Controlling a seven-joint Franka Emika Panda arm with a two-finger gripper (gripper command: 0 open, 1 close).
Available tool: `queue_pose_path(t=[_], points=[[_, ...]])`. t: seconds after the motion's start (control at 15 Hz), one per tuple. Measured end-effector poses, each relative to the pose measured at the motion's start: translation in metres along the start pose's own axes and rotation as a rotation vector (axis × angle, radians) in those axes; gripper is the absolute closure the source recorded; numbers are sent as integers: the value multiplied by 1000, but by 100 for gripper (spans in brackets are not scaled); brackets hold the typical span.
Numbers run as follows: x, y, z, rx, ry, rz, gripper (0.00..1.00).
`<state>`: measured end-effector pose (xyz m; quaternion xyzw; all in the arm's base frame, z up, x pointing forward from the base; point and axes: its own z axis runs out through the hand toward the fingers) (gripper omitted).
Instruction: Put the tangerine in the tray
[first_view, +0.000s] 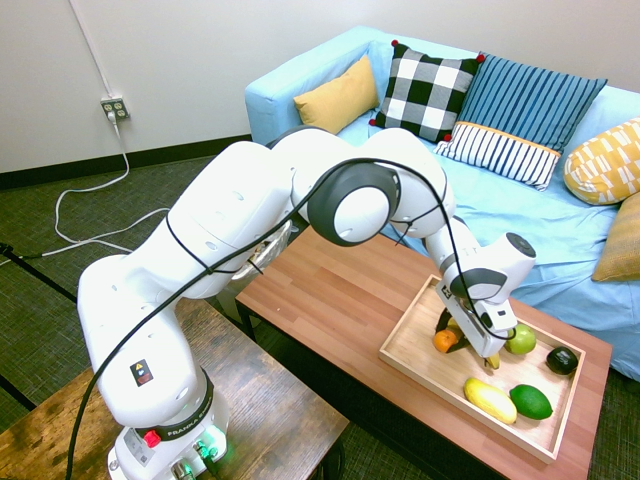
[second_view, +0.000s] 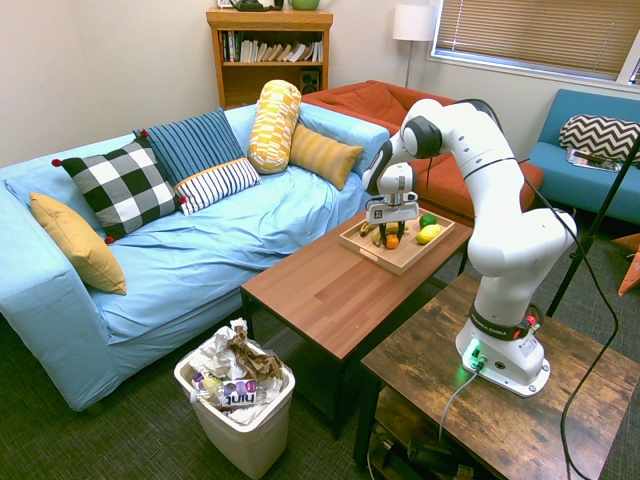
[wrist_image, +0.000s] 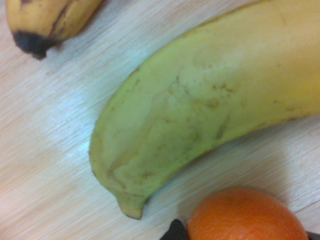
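The tangerine (first_view: 445, 341) (second_view: 392, 241) rests low in the light-wood tray (first_view: 432, 378) (second_view: 384, 261), near its end closest to the arm. My gripper (first_view: 449, 337) (second_view: 391, 237) reaches straight down into the tray with its dark fingers tight against both sides of the fruit. In the wrist view the tangerine (wrist_image: 245, 216) fills the bottom edge, sitting on the tray's wood (wrist_image: 45, 150) beside a yellow banana (wrist_image: 210, 100).
Also in the tray are a green apple (first_view: 521, 340), a dark avocado (first_view: 561, 360), a yellow fruit (first_view: 490, 400), a green lime (first_view: 530, 401) and a second banana tip (wrist_image: 42, 22). The tray stands on a wooden coffee table (first_view: 340, 290) before a blue sofa (first_view: 520, 210). A white waste bin (second_view: 240, 405) stands on the floor.
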<state>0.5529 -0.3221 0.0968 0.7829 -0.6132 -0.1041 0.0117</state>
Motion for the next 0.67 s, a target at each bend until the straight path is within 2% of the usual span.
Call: queue_pose_path(t=[0.2,0.67], points=[[6,5,-8,7,10,0,0],[14,41,-79,70,50,20,0]])
